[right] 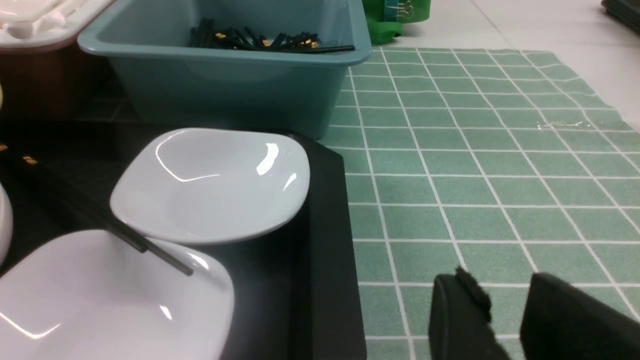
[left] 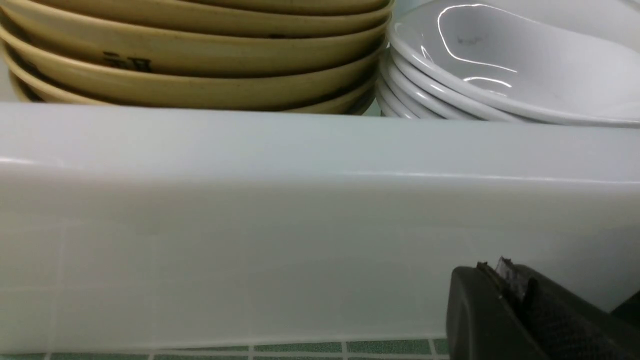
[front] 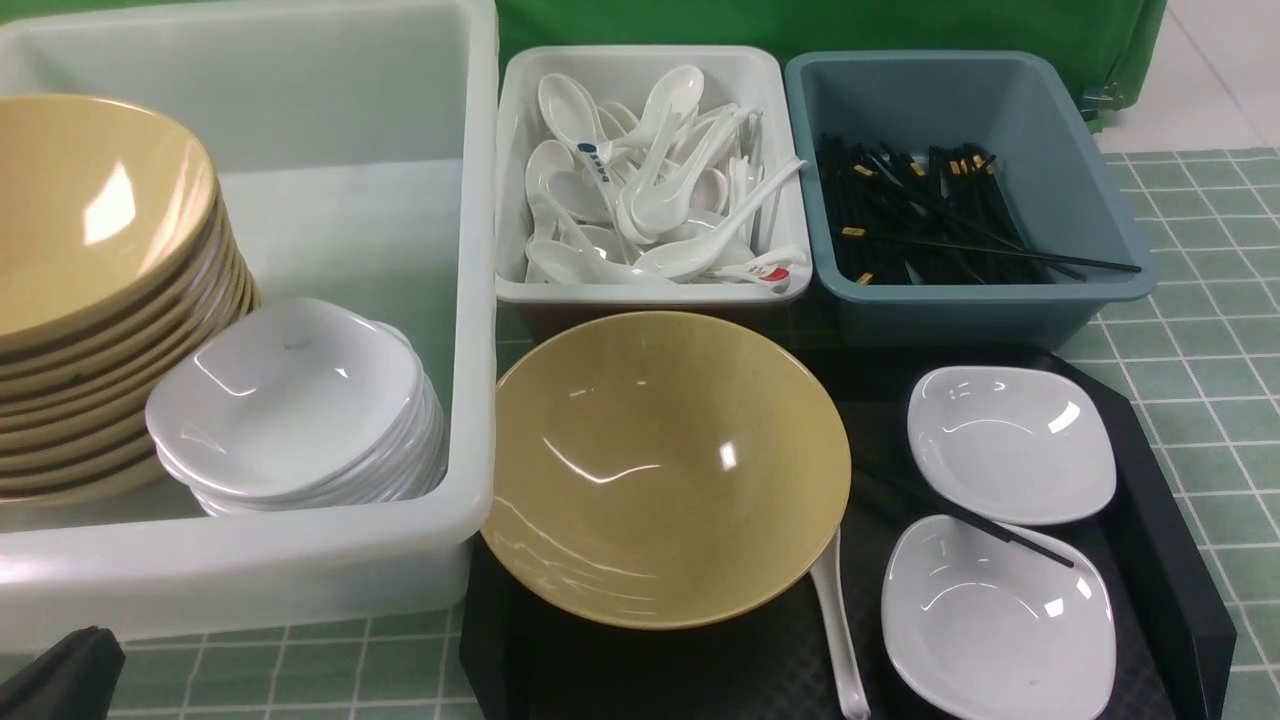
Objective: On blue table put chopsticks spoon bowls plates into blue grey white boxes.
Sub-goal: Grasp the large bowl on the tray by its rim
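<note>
On the tray (front: 1165, 560) lie a bowl (front: 660, 465), a spoon (front: 838, 630) just right of it, a far plate (front: 1010, 445) and a near plate (front: 995, 625) with chopsticks (front: 1010, 534) across it. The right tool (right: 505, 320), fingers apart and empty, hovers over the counter (right: 475, 165) right of the tray. The left tool (left: 500, 310) sits by the big box (left: 300, 225); it is shut and empty.

Green-checked tabletop (front: 1200, 400) carries a large white box (front: 480, 300) at the left. A smaller white box (front: 510, 180) and a blue-grey box (front: 1000, 310) sit side by side behind, with a black tray (front: 1160, 560) in front.
</note>
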You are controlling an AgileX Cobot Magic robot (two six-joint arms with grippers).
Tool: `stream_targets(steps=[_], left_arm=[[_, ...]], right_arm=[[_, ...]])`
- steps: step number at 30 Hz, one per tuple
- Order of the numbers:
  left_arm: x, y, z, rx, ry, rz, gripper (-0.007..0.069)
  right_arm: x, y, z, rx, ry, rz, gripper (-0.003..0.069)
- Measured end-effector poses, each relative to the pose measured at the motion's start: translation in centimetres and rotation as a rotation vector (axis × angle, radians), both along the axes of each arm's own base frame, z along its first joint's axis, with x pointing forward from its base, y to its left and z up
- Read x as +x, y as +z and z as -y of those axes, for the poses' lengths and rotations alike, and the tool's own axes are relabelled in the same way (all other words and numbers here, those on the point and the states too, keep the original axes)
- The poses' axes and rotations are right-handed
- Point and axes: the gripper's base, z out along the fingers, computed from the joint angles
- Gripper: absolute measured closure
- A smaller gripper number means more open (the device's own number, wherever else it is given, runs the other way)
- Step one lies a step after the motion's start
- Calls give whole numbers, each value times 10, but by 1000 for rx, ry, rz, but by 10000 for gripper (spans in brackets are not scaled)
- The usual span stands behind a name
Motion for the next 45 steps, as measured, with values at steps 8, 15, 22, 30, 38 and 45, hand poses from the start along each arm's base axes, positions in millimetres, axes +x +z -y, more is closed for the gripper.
stream_targets(steps=[8, 15, 22, 30, 38, 45], left_arm=[[0, 0, -1, 23, 2, 3, 620], [1, 1, -1, 27, 4, 20, 620], [3, 24, -2, 25, 22, 281, 620], [-10, 69, -5, 11, 57, 799, 620], [-31, 117, -6, -144, 28, 1039, 620], [-15, 216, -3, -117, 20, 737, 620]], right_arm=[[0, 0, 0, 0, 0, 0, 422], [0, 1, 0, -1, 0, 8, 421], [2, 26, 2, -26, -15, 298, 421], [-13, 72, 3, 209, 3, 846, 421], [-22, 98, 3, 366, 46, 976, 438], [0, 167, 2, 210, -8, 581, 582]])
